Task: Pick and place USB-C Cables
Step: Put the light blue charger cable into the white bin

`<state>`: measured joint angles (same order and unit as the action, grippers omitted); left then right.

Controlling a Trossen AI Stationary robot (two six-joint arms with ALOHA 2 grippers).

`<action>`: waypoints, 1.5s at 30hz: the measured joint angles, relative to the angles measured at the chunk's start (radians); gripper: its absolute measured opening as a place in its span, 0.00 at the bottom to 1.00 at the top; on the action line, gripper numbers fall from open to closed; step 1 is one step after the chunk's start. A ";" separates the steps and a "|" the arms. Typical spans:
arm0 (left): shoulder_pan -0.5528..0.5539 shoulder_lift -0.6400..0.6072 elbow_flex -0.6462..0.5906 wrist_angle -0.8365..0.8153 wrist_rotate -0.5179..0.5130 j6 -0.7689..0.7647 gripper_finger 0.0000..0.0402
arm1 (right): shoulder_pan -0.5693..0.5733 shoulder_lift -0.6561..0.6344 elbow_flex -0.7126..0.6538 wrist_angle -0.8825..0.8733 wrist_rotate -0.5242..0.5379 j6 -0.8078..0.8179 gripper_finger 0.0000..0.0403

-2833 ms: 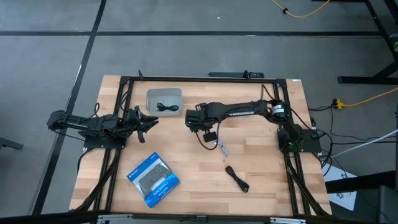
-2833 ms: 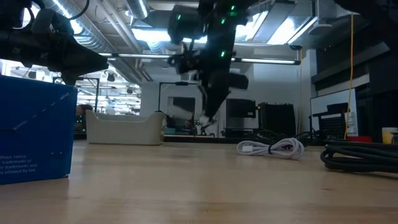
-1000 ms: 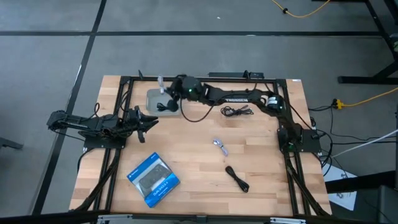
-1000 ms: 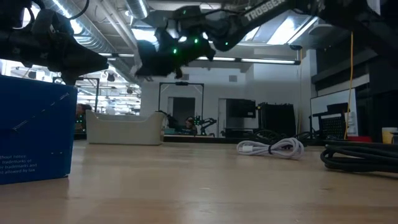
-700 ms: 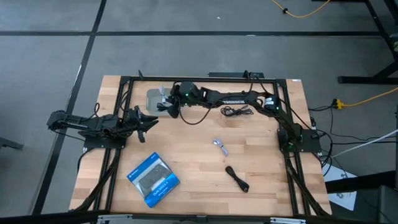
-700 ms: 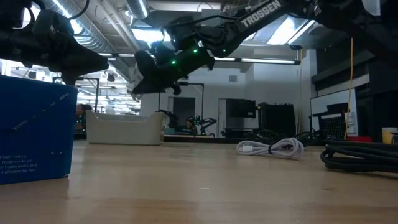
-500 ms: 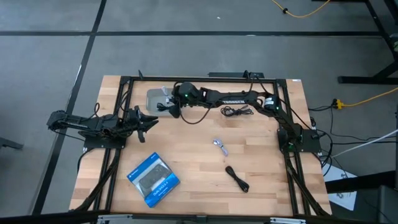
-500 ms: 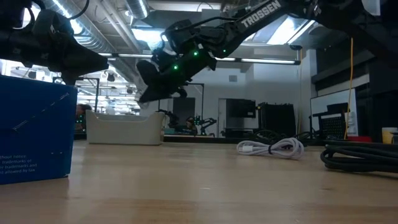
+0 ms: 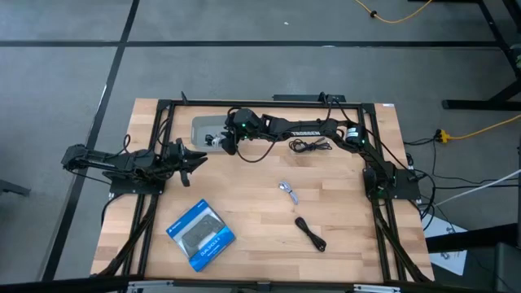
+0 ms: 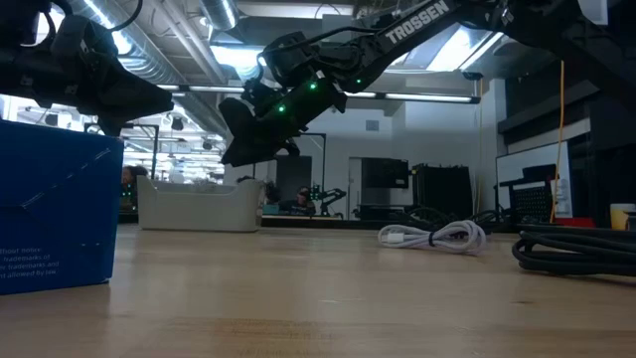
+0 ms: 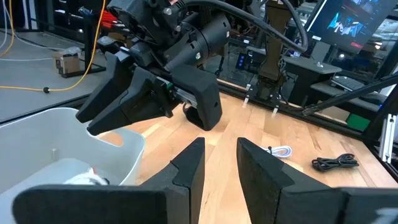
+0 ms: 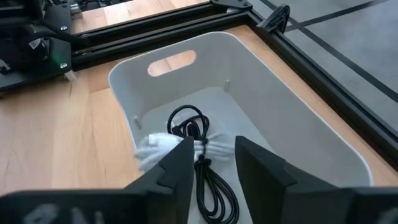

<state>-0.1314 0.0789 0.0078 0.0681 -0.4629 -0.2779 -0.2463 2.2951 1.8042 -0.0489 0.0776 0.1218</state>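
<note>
A white bin [image 9: 200, 124] stands at the table's far left. It holds a thin black coil [image 12: 189, 121] and a whitish cable [image 12: 158, 148], both lying on its floor. My right gripper [image 12: 214, 165] hovers open just above them, tipped down into the bin [image 12: 280, 81]; the high view shows it there too [image 9: 220, 140]. A second whitish cable [image 9: 289, 192] and a stubby black bundle [image 9: 310, 233] lie on the bare wood nearer the middle. My left gripper [image 9: 199, 156] waits open beside the bin's near left corner.
A blue-and-black flat box [image 9: 201, 234] lies near the table's near left edge. A black tangle of wire [image 9: 309, 145] shows under the right forearm. Black frame rails run along the far edge and both sides. Bare wood lies between the bin and the loose cables.
My right gripper has let go of the whitish cable over the bin. The whitish cable that stuck up beside the gripper a second ago now lies inside the bin next to the black coil.
</note>
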 joint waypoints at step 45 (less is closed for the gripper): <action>0.000 0.000 0.000 0.000 0.008 -0.001 0.21 | 0.211 -0.285 -0.014 -1.413 -0.014 0.317 0.31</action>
<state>-0.1315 0.0788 0.0078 0.0681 -0.4553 -0.2793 -0.0356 2.0102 1.7901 -1.4621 0.0634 0.4391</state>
